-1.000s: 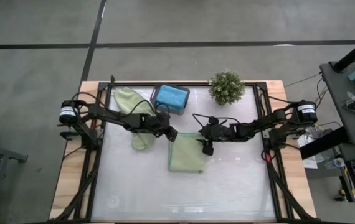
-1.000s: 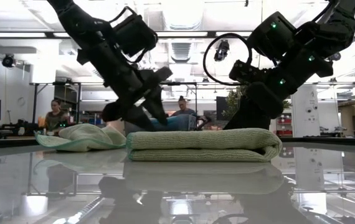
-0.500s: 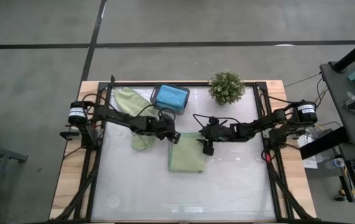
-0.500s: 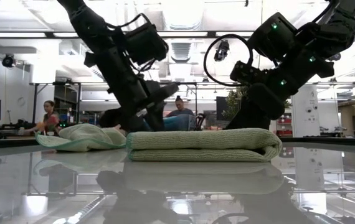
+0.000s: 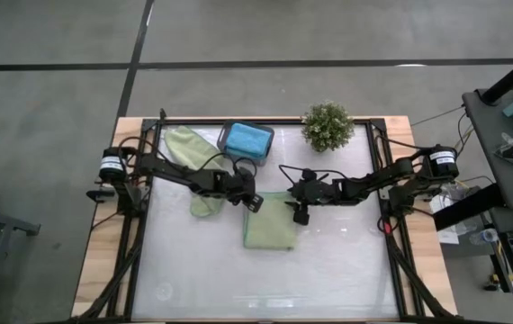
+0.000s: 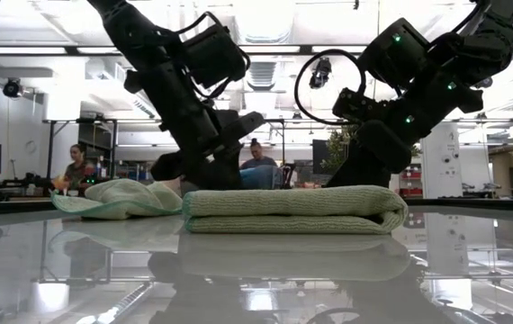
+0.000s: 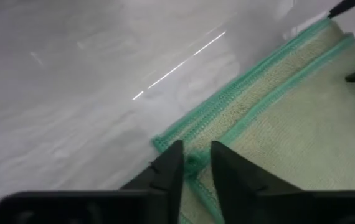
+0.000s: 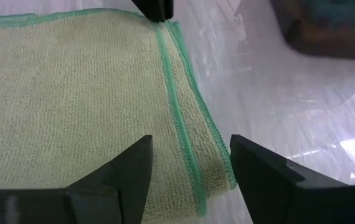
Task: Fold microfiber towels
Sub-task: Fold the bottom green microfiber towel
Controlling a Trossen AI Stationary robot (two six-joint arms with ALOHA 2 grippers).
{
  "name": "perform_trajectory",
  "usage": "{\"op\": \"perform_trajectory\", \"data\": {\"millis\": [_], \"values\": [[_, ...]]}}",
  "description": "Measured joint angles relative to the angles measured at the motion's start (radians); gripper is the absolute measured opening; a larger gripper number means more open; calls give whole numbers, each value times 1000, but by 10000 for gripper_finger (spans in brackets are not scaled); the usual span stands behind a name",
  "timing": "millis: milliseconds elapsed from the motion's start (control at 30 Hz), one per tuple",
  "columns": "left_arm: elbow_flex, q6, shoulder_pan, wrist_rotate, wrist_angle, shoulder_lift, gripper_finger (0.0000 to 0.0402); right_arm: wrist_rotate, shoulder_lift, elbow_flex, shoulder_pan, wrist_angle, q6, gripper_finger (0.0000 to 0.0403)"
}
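Note:
A folded light sage green towel lies flat mid-table. My left gripper is at its far left corner, shut on it. My right gripper stands open over the far right corner, one finger on either side of the green hem. I cannot tell whether it touches the cloth. A second sage towel lies crumpled at the far left, partly under my left arm. A teal-blue towel lies in a dark tray. My left gripper pinches the folded towel's far left corner between its two fingers. At least two hemmed layers show there. The fingers slant down from the table's left. The towel lies flat on the table.
The dark tray stands at the far edge behind my left gripper. A small potted plant is at the far right. The near half of the glossy table lies in front of the towel. People sit in the room beyond the table.
My left gripper has moved toward the table's right and slightly down to the folded towel's far left corner, and its fingers have closed on that corner. The towel has not moved.

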Motion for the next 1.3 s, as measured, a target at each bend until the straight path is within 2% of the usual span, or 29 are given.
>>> {"op": "perform_trajectory", "data": {"millis": [133,400,667,1033,1167,1300], "values": [[-3,19,-2,1,0,0,8,0,0,0,0,0,0,206],[-4,85,-2,1,1,-10,1,0,0,0,0,0,0,206],[6,276,-3,1,10,-132,0,0,0,-2,0,-3,8,206],[0,342,-2,1,10,-198,0,0,0,-2,0,-33,-1,205],[0,359,-2,1,9,-198,0,-12,0,-1,0,-31,-25,184],[0,368,-2,-7,10,-199,0,-82,0,4,0,-25,-43,138]]}}
